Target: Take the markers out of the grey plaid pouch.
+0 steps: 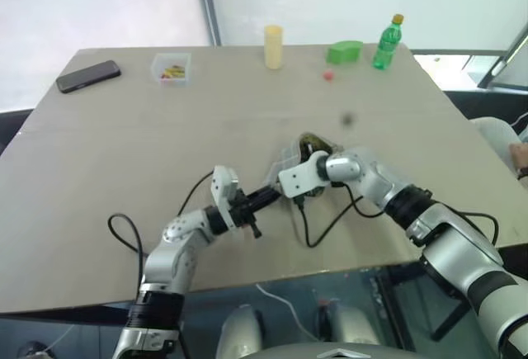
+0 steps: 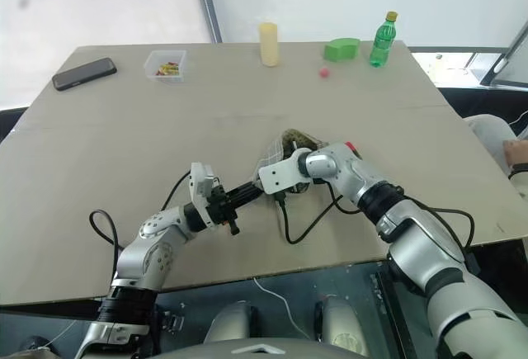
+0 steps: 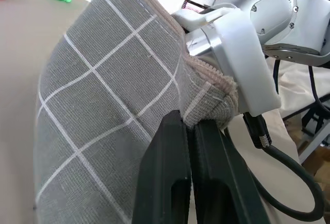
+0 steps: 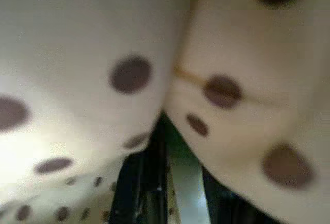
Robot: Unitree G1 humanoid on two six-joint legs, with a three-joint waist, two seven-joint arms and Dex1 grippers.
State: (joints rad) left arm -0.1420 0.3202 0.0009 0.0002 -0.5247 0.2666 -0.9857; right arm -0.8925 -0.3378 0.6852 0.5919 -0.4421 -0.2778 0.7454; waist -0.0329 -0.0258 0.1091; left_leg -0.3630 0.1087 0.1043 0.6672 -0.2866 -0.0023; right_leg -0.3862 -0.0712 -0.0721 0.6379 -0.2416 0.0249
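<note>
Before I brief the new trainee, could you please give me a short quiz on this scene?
1. True or false: the left pincer is shut on an edge of the grey plaid pouch.
2. Choose one: on the table, the black phone lies at the far edge towards A) the robot's left, B) the robot's right, C) the middle.
3. Short answer: what colour is the small ball near the green bottle?

Key: 1 true; 2 A; 3 red.
</note>
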